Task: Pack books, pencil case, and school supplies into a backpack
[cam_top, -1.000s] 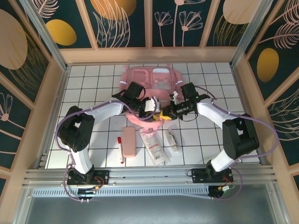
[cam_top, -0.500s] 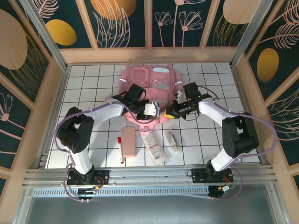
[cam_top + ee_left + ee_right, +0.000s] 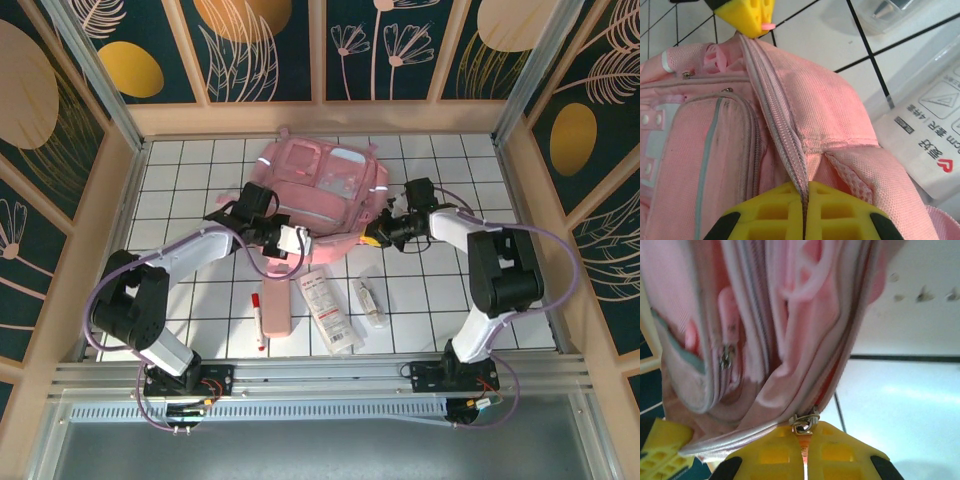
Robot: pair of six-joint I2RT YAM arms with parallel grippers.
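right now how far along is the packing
Early. Done: nothing visibly packed. In hand: opening the backpack; the left gripper is shut on its zipper seam, the right gripper is shut on the zipper pull, and the zip between them looks closed. Left: the pencil case, marker, white packet and clear tube lie on the table near the backpack, waiting to go in.

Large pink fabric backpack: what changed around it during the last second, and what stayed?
The left gripper closed on the zipper seam of the large soft pink fabric backpack and pulled leftward; the right gripper, shut on its zipper pull, drew right. The backpack turned slightly. The small pink pouch, red-and-white marker, white packet and clear tube stayed put.
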